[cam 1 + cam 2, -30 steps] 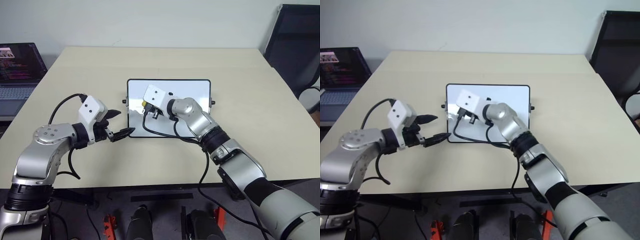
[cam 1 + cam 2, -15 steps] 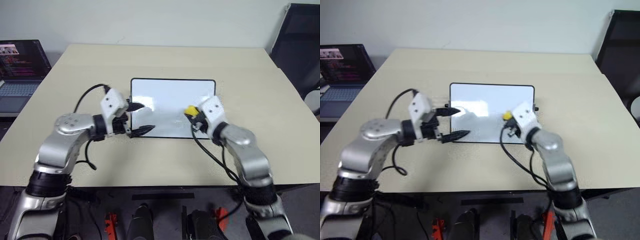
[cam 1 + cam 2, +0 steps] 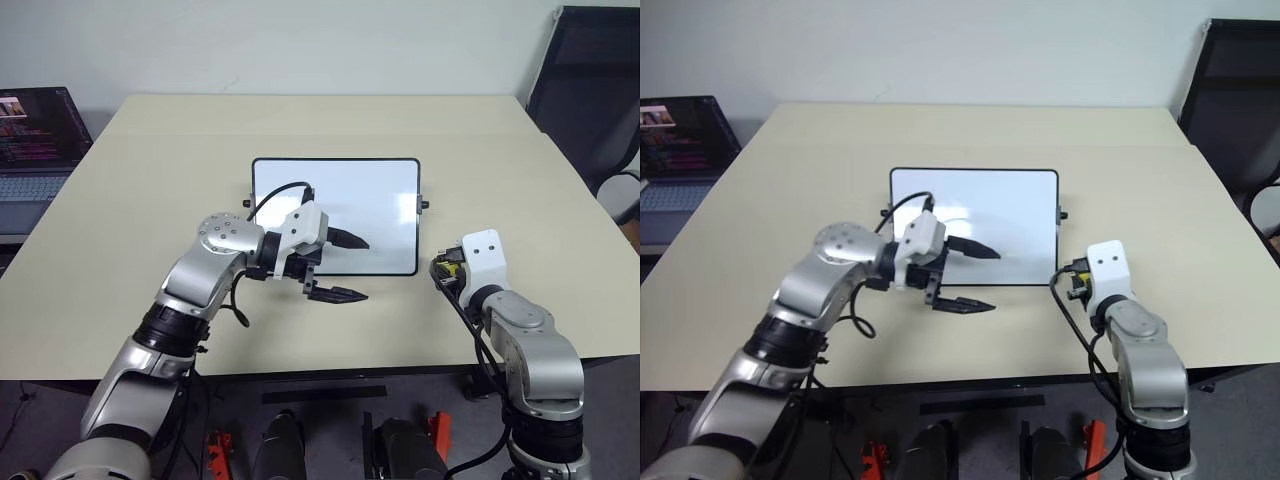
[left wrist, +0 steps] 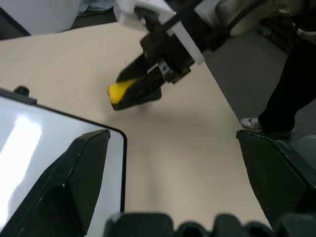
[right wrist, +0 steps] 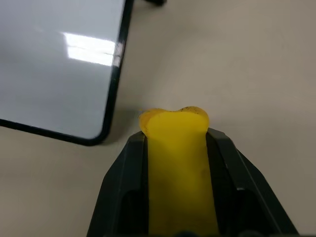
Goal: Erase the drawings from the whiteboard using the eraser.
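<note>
I see the black-framed white whiteboard (image 3: 335, 215) on the beige table (image 3: 150, 180), bare tabletop around it. My left gripper (image 3: 340, 268) gapes empty over its near edge; my right gripper (image 5: 175, 163) clamps the yellow block eraser (image 5: 177, 163) beside the board's right corner.

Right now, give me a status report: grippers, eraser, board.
Right gripper shut on eraser, off the board, over the table. Left gripper open at the board's near edge. No marks visible on the board. Nothing in the way.
</note>
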Motion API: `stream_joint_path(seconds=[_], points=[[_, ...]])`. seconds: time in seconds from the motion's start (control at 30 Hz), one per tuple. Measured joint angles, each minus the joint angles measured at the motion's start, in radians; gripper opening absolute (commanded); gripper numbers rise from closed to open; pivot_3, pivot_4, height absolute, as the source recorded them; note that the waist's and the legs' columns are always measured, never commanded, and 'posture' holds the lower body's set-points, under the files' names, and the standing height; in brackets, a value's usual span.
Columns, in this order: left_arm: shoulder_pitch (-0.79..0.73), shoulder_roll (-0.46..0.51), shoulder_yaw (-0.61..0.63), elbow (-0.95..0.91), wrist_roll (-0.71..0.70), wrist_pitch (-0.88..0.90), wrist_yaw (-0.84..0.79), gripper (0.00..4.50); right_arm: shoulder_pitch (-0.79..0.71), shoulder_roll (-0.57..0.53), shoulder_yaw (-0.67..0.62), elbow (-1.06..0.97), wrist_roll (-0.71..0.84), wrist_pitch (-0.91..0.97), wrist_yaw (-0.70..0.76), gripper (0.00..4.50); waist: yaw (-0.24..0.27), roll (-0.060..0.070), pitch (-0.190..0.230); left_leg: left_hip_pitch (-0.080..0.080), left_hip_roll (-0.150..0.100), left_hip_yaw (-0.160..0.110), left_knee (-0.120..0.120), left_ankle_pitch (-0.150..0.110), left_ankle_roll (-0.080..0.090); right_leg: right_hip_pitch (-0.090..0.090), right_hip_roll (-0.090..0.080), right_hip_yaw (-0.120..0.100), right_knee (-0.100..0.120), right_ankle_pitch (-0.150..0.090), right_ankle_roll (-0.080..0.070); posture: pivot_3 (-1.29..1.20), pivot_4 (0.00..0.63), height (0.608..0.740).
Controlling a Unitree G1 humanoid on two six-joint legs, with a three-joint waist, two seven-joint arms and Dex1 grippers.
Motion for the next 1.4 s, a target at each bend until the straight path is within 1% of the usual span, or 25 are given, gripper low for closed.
stream_joint_path(seconds=[0.13, 0.23, 0.3, 0.43, 0.53, 0.57, 0.7, 0.87, 0.93, 1.0, 1.03, 1.1, 1.13, 1.2, 1.27, 1.4], points=[[-0.01, -0.04, -0.017, 0.032, 0.025, -0.029, -0.008, 4.5, 0.0, 0.008, -0.028, 0.062, 0.013, -0.044, -0.036, 1.19, -0.001, 0.0, 0.0, 0.001, 0.0, 0.0, 0.0, 0.002, 0.003, 0.001, 0.0, 0.0, 0.001, 0.0, 0.0, 0.0, 0.15, 0.74], [-0.009, -0.051, -0.028, 0.042, 0.034, -0.036, -0.019, 4.5, 0.0, -0.001, -0.041, 0.1, 0.016, -0.073, -0.051, 1.19, -0.001, 0.0, 0.0, 0.001, 0.0, 0.0, 0.0, 0.003, 0.004, 0.001, 0.0, 0.0, 0.001, 0.001, 0.001, 0.0, 0.15, 0.74], [-0.009, -0.052, -0.029, 0.042, 0.04, -0.039, -0.021, 4.5, 0.0, -0.004, -0.055, 0.118, 0.029, -0.088, -0.053, 1.92, -0.001, 0.0, 0.0, 0.002, 0.0, 0.0, 0.0, 0.004, 0.005, 0.001, 0.001, 0.0, 0.001, 0.001, 0.001, 0.0, 0.15, 0.74], [0.001, -0.049, -0.029, 0.04, 0.051, -0.05, -0.021, 4.5, -0.001, -0.013, -0.072, 0.147, 0.051, -0.114, -0.057, 3.19, -0.001, 0.0, 0.0, 0.002, 0.0, 0.0, 0.0, 0.004, 0.006, 0.001, 0.001, 0.001, 0.001, 0.001, 0.002, 0.0, 0.15, 0.74], [0.028, -0.04, -0.026, 0.025, 0.049, -0.036, -0.009, 4.5, -0.014, -0.021, -0.073, 0.15, 0.059, -0.13, -0.06, 4.31, -0.001, 0.0, 0.0, 0.002, 0.0, 0.0, 0.0, 0.004, 0.007, 0.001, 0.001, 0.001, 0.001, 0.001, 0.002, 0.0, 0.15, 0.74], [0.038, -0.038, -0.021, 0.019, 0.048, -0.028, 0.001, 4.5, -0.02, -0.023, -0.074, 0.151, 0.061, -0.136, -0.063, 4.46, -0.001, 0.0, 0.0, 0.002, 0.0, 0.0, 0.0, 0.005, 0.007, 0.001, 0.001, 0.001, 0.001, 0.001, 0.002, 0.0, 0.15, 0.74], [0.089, -0.014, 0.034, -0.03, 0.041, 0.021, 0.064, 4.5, -0.023, -0.026, -0.072, 0.152, 0.091, -0.187, -0.062, 4.46, -0.003, 0.0, 0.0, 0.002, 0.0, 0.0, 0.0, 0.005, 0.007, 0.001, 0.001, 0.001, 0.001, 0.001, 0.002, 0.0, 0.15, 0.74], [0.255, 0.003, 0.211, -0.191, -0.005, 0.15, 0.271, 4.5, 0.033, -0.04, -0.062, 0.042, 0.17, -0.288, 0.02, 4.46, -0.003, 0.001, 0.0, 0.002, 0.001, -0.001, -0.001, 0.004, 0.007, 0.001, 0.001, 0.001, 0.001, 0.001, 0.002, 0.0, 0.15, 0.74], [0.362, -0.033, 0.325, -0.301, -0.067, 0.237, 0.398, 4.5, 0.108, -0.036, -0.033, -0.011, 0.189, -0.342, 0.041, 4.46, -0.004, 0.001, 0.0, 0.002, 0.001, 0.0, -0.001, 0.004, 0.007, 0.002, 0.0, 0.001, 0.0, 0.001, 0.002, 0.0, 0.15, 0.74], [0.468, -0.115, 0.449, -0.417, -0.121, 0.324, 0.575, 4.5, 0.174, -0.018, -0.021, -0.008, 0.188, -0.464, 0.038, 4.46, -0.002, 0.001, 0.0, 0.003, 0.001, -0.001, 0.0, 0.004, 0.007, 0.002, 0.0, 0.001, 0.0, 0.0, 0.004, 0.0, 0.15, 0.74], [0.507, -0.147, 0.485, -0.457, -0.129, 0.346, 0.651, 4.5, 0.193, -0.016, -0.021, 0.011, 0.187, -0.529, 0.037, 4.46, -0.001, 0.001, 0.0, 0.004, 0.001, -0.001, 0.0, 0.004, 0.006, 0.003, 0.0, 0.001, 0.0, 0.0, 0.005, 0.0, 0.15, 0.74], [0.58, -0.214, 0.529, -0.534, -0.089, 0.335, 0.797, 4.5, 0.22, -0.028, -0.018, 0.061, 0.175, -0.666, 0.041, 4.46, 0.0, 0.0, 0.0, 0.011, 0.0, 0.0, 0.0, 0.005, 0.006, 0.011, -0.001, 0.002, -0.002, 0.001, 0.006, 0.0, 0.15, 0.74], [0.609, -0.237, 0.539, -0.555, -0.062, 0.325, 0.861, 4.5, 0.234, -0.036, -0.02, 0.089, 0.171, -0.72, 0.045, 4.46, 0.001, 0.0, 0.0, 0.018, 0.0, 0.0, 0.0, 0.004, 0.006, 0.018, -0.001, 0.002, -0.004, -0.001, 0.002, 0.0, 0.15, 0.74], [0.649, -0.264, 0.569, -0.576, 0.006, 0.294, 0.981, 4.5, 0.241, -0.03, -0.043, 0.144, 0.211, -0.797, 0.067, 4.46, 0.002, 0.0, 0.0, 0.019, 0.0, 0.0, 0.0, 0.004, 0.006, 0.018, -0.002, 0.002, -0.004, 0.0, -0.001, 0.0, 0.15, 0.74], [0.685, -0.268, 0.592, -0.576, 0.058, 0.265, 1.053, 4.5, 0.242, -0.034, -0.077, 0.19, 0.255, -0.84, 0.096, 4.46, 0.002, 0.0, 0.0, 0.019, 0.0, 0.001, 0.0, 0.004, 0.006, 0.018, -0.002, 0.002, -0.004, 0.001, -0.001, 0.0, 0.15, 0.74], [0.758, -0.296, 0.608, -0.604, 0.129, 0.229, 1.164, 4.5, 0.202, -0.097, -0.145, 0.327, 0.326, -0.9, 0.155, 4.46, 0.003, -0.001, 0.0, 0.018, 0.0, 0.004, 0.001, 0.005, 0.007, 0.018, -0.003, 0.004, -0.006, 0.002, 0.0, 0.0, 0.15, 0.74]])
